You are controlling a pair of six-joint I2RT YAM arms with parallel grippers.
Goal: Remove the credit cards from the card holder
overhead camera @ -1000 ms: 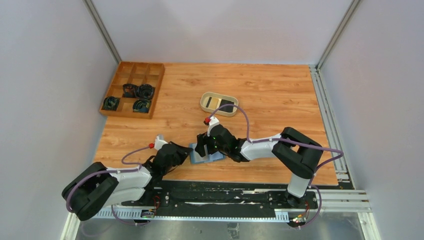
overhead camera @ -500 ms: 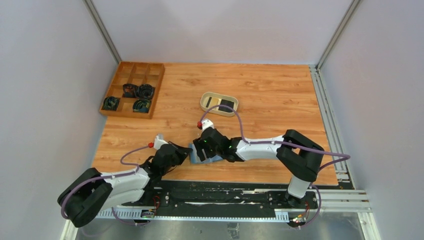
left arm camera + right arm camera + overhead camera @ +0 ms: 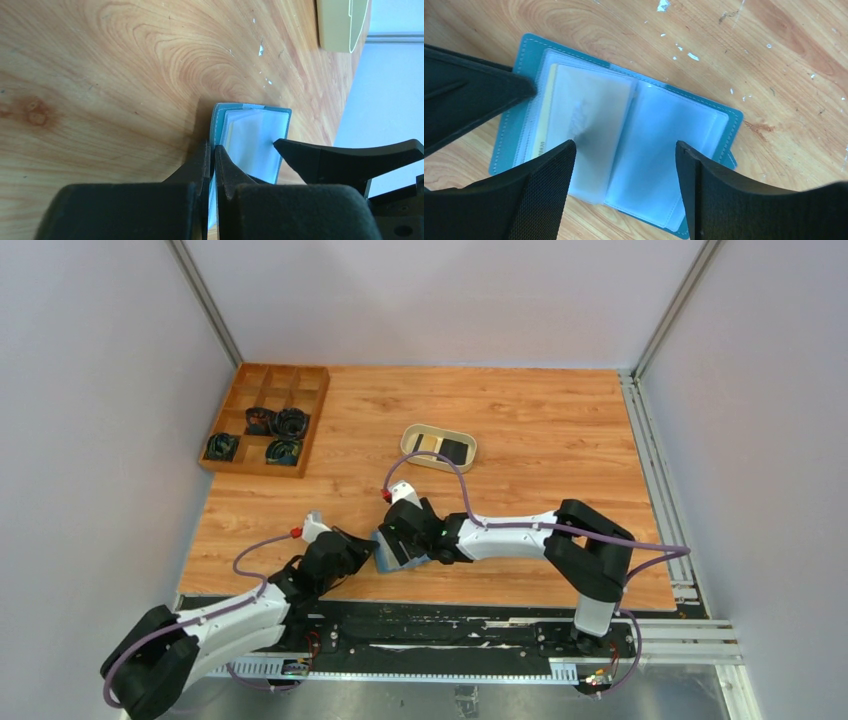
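Left pincer [image 3: 366, 552], overhead view: closed on the near-left edge of the card holder [image 3: 392, 556], which lies open near the table's [image 3: 540, 420] front edge. The right pincer [image 3: 398, 538] hovers above it. Dish [image 3: 406, 446]: one, holding two cards, a tan card [image 3: 426, 442] and a black card [image 3: 456, 452]. Wooden tray [image 3: 283, 380]: one, with four dark coils [image 3: 290, 422].

Left wrist view: left pincer [image 3: 212, 150] nipped tight on the cover of the card holder [image 3: 255, 135].

Right wrist view: right pincer [image 3: 624, 150] spread wide, holding nothing. One gold-edged card [image 3: 545, 115] sits in the left sleeve. Best handling is probably to keep the cover pinned, catch that card's edge and draw it out through the sleeve mouth.
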